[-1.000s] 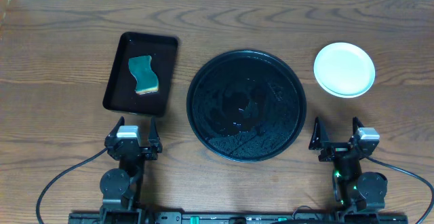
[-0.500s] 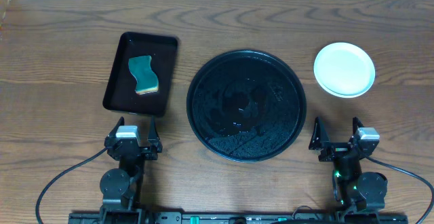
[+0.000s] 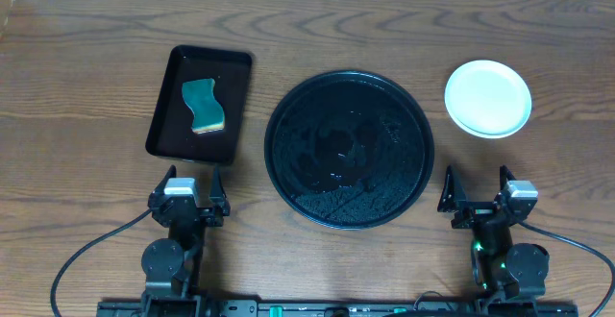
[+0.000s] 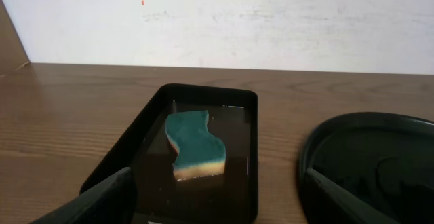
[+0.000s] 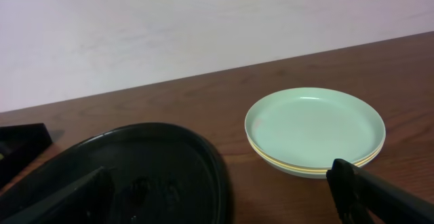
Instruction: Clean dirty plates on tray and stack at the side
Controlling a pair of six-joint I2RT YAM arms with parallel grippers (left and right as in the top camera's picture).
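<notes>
The large round black tray (image 3: 349,150) sits mid-table with no plates on it; it also shows in the left wrist view (image 4: 369,163) and the right wrist view (image 5: 129,176). The plates (image 3: 487,97) stand stacked at the far right of the table, light blue-green on top, a pale yellow rim beneath (image 5: 315,129); the white plate is hidden. My left gripper (image 3: 188,198) is open and empty near the front edge, left of the tray. My right gripper (image 3: 478,198) is open and empty near the front edge, in front of the stack.
A smaller rectangular black tray (image 3: 171,125) at the back left holds a teal and tan sponge (image 3: 203,106), also seen in the left wrist view (image 4: 195,144). A pale wall runs along the table's far edge.
</notes>
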